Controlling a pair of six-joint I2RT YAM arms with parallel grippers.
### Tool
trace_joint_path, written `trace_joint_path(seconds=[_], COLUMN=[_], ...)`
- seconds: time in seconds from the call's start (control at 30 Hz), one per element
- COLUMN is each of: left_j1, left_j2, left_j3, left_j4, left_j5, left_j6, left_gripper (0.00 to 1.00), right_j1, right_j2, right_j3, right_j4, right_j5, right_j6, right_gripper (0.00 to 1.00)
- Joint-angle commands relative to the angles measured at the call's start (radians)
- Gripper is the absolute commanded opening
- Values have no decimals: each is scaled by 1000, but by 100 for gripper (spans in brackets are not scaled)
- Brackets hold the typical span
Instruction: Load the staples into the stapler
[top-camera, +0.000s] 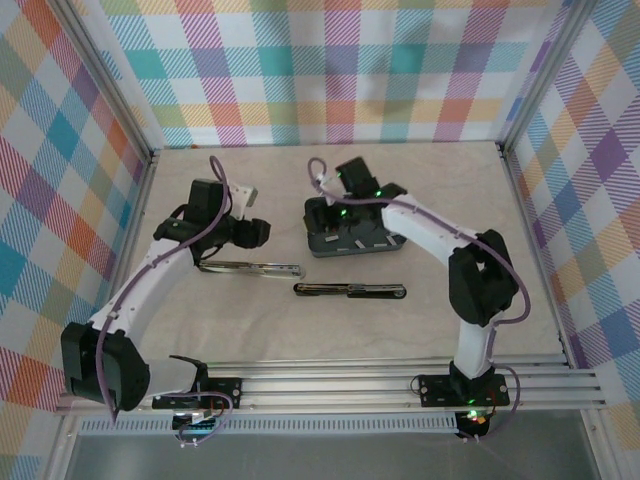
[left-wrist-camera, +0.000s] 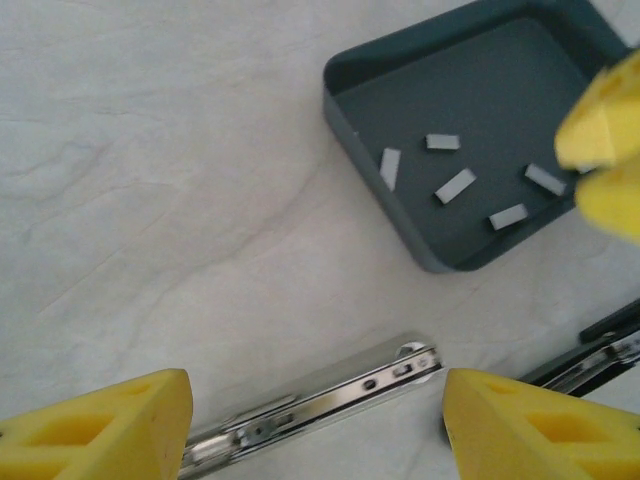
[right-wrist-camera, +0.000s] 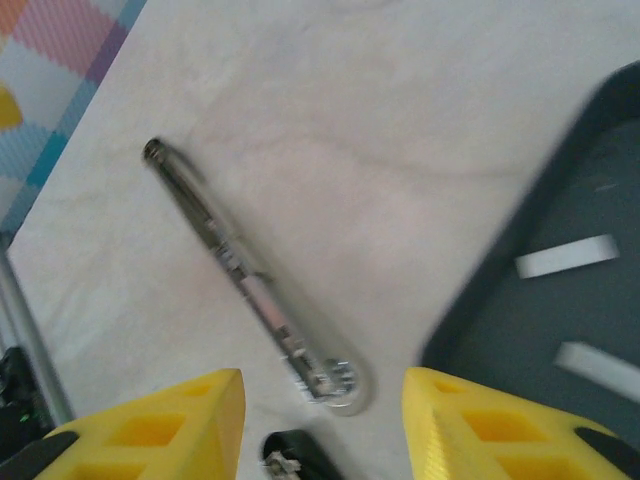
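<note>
From above, you have the left end effector (top-camera: 250, 232) hanging over the chrome stapler (top-camera: 250, 268) and the right end effector (top-camera: 352, 183) over the dark tray (top-camera: 312, 240), with a black stapler (top-camera: 350, 290) lying apart on the bench (top-camera: 450, 180). In the left wrist view your left fingers (left-wrist-camera: 100, 430) stand apart with nothing between them, straddling the chrome stapler. The tray holds at least six staples (left-wrist-camera: 455, 186), loose and at different angles. In the right wrist view, which is blurred, the right fingers (right-wrist-camera: 150, 430) also stand apart, holding nothing, beside the tray's edge. The strips are flat and thin, so a pinch could skid one away or catch two. The arms are near enough to collide.
</note>
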Motion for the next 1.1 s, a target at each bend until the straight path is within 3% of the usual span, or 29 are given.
trace_joint_path(seconds=[0.0,0.4,1.07], left_j1=[11,-33,-60], left_j2=[76,347,390], left_j3=[31,151,159], left_j4=[38,91,65], left_j5=[100,91,57], left_j6=[-85,-171,-191], left_gripper=[67,67,69], right_j1=[-88,-244,-353], right_j2=[32,164,79], right_j3=[39,73,-153], right_j4=[-139,-256,-317], right_j5=[-6,97,202], right_j6=[-76,4,54], right_gripper=[46,46,46])
